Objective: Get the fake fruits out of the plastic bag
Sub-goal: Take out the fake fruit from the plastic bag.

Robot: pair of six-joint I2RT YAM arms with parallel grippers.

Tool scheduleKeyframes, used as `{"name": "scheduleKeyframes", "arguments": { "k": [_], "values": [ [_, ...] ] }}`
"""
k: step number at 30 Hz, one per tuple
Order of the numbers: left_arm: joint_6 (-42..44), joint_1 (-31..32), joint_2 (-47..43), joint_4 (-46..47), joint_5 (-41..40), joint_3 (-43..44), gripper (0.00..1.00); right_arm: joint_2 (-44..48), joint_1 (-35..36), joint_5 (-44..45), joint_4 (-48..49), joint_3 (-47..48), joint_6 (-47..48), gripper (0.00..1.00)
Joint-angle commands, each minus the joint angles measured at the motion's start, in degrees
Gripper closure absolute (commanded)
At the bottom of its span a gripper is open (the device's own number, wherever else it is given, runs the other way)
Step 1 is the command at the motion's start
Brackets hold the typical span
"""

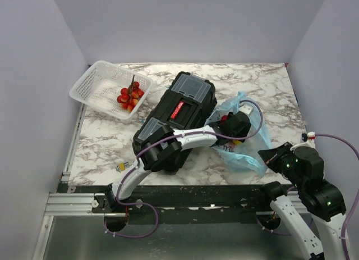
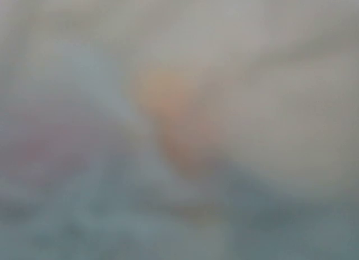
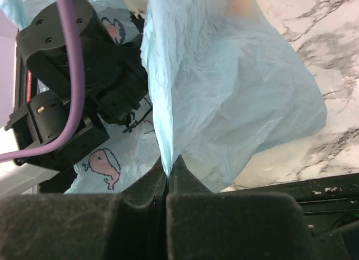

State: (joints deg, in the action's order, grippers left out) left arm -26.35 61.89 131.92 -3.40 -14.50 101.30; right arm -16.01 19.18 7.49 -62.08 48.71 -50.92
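The light-blue plastic bag (image 1: 247, 150) lies right of the toolbox, with a pink whale print in the right wrist view (image 3: 235, 103). My left gripper (image 1: 234, 125) reaches into the bag's mouth; its fingers are hidden. The left wrist view is all blur, with an orange patch, perhaps the mango-like fruit (image 2: 168, 111). A bit of orange-yellow (image 1: 238, 141) and a red spot (image 1: 224, 118) show by the gripper. My right gripper (image 3: 168, 165) is shut on a fold of the bag at its near edge (image 1: 270, 156). The red fruits (image 1: 130, 95) lie in the white basket.
The white mesh basket (image 1: 95, 86) stands at the back left. A black toolbox (image 1: 176, 117) lies in the middle, under my left arm. A tiny yellow-blue item (image 1: 122, 167) sits near the front edge on the left.
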Motion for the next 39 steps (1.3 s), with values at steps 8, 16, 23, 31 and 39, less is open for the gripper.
{"name": "scheduleKeyframes", "arguments": {
  "k": [8,16,23,31,39],
  "values": [
    [1.59,-0.54,4.78,-6.76,3.63,5.00,0.49,-1.73,0.06,0.53,1.75,1.35,1.62,0.99],
    [4.72,-0.54,-2.30,-5.08,6.57,1.42,0.76,-1.72,0.05,1.35,1.64,0.79,1.83,0.99],
    [7.19,-0.54,-13.16,-2.86,13.94,-3.97,0.82,-1.42,0.02,1.81,2.09,-1.50,1.93,0.99],
    [7.01,-0.52,-23.01,-0.91,18.98,-12.48,0.87,-2.08,0.02,1.32,4.23,-3.64,1.99,0.99],
    [8.05,-0.51,-30.38,-1.86,21.54,-17.99,0.89,-1.89,0.01,2.38,4.36,-4.14,2.31,0.99]
  ]
}}
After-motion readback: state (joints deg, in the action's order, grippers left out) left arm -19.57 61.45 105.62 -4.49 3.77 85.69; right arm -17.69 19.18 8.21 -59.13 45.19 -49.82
